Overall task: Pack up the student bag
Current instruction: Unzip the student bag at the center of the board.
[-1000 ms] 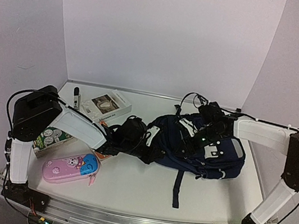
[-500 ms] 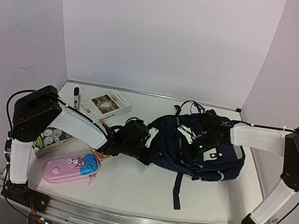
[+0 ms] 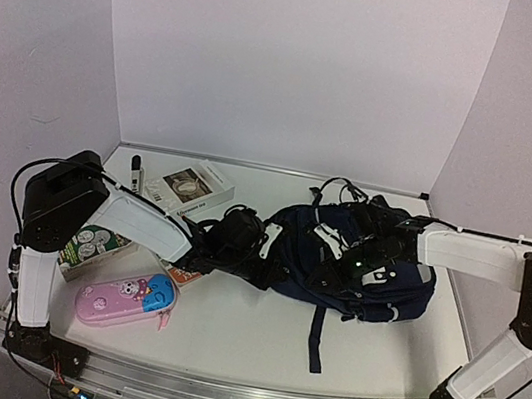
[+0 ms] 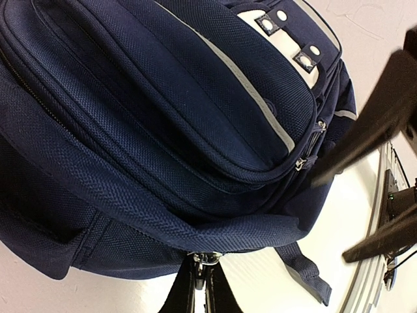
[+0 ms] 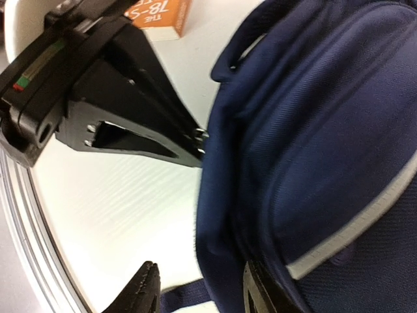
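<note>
Your left fingers (image 4: 182,301) clamp the zip pull (image 4: 204,259) at the woven navy bag's (image 4: 163,117) rim; right fingers (image 5: 141,293) stand apart, smooth bench (image 5: 117,195) beside.

My left arm (image 3: 141,223) rises from its base, folds at the elbow and runs low toward the right. My left gripper (image 4: 204,282) is pinched tight, the tips meeting on what looks like a small metal zip pull (image 4: 206,259) at the edge of the student bag (image 4: 163,117). My right arm (image 3: 470,254) stands up from its base, bends sharply at the elbow and stretches level to the left, wrist tipped down. My right gripper (image 5: 199,292) has its fingers (image 5: 143,290) apart. That view is blurred, but one finger seems to stand clear of the fabric.
</note>
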Tool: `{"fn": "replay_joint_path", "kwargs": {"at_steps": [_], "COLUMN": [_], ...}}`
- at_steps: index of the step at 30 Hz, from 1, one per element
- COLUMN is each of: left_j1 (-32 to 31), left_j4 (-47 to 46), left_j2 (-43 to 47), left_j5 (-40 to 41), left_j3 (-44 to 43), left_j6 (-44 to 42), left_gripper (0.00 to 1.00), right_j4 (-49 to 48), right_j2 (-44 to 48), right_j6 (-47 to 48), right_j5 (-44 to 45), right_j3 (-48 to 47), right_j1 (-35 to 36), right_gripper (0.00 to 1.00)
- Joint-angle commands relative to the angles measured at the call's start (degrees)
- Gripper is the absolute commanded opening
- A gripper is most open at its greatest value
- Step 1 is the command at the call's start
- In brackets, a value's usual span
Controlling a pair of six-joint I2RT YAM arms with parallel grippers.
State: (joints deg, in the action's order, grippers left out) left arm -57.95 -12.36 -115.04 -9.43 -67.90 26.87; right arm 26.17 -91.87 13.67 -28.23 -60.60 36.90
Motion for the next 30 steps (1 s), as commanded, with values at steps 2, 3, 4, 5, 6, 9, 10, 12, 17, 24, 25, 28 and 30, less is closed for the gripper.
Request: {"fn": "replay_joint_path", "kwargs": {"at_steps": [2,3,4,5,6,9,10,12,17,24,25,28,30], "left_j1": [0.36,0.37,0.38,0.38,0.39,0.38,0.42,0.55,1.60,2.82,2.91,2.92,2.93], "left_j4": [-3.37,-3.42,-3.47,-3.58,-3.59,-3.07,-2.36,-0.81,3.94,8.09,8.29,7.59,6.46], "left_j2": [2.65,2.75,2.83,2.91,3.13,4.02,4.45,5.43,8.00,9.70,9.75,9.22,8.38], "left_j5": [-1.22,-1.33,-1.46,-1.52,-1.43,-0.50,0.20,2.08,6.45,8.48,8.37,5.83,2.94], "left_j3": [-2.16,-2.17,-2.12,-1.95,-1.67,-0.75,-0.49,0.09,2.27,3.44,3.47,3.40,2.93], "left_j6": [0.24,0.27,0.29,0.29,0.32,0.38,0.32,0.23,0.26,-1.47,-1.54,-1.72,-1.57], "left_gripper": [0.00,0.00,0.00,0.00,0.00,0.00,0.00,0.00,0.00,0.00,0.00,0.00,0.00], "right_j4": [-3.04,-3.34,-3.52,-3.58,-3.54,-3.23,-2.68,-1.33,2.60,6.90,7.17,7.13,7.63], "right_j2": [-2.53,-3.30,-3.94,-4.54,-4.76,-4.54,-4.00,-2.15,4.50,10.02,10.18,9.57,8.38], "right_j6": [-1.08,-1.03,-1.02,-1.02,-1.02,-0.50,-0.03,1.27,7.21,16.29,18.36,23.33,24.75], "right_j5": [3.43,4.49,5.65,7.09,7.96,9.84,10.36,11.50,15.65,16.43,16.68,16.97,16.60], "right_j3": [-0.53,-0.50,-0.53,-0.63,-0.67,-0.38,-0.15,0.85,5.52,9.12,8.85,7.86,6.28], "right_j1": [2.67,2.71,2.73,2.74,2.72,2.75,2.75,2.74,2.09,-8.10,-9.60,-15.62,-17.17], "right_gripper": [0.44,0.44,0.44,0.43,0.39,0.15,0.05,0.00,0.00,0.00,0.00,0.00,0.00]}}
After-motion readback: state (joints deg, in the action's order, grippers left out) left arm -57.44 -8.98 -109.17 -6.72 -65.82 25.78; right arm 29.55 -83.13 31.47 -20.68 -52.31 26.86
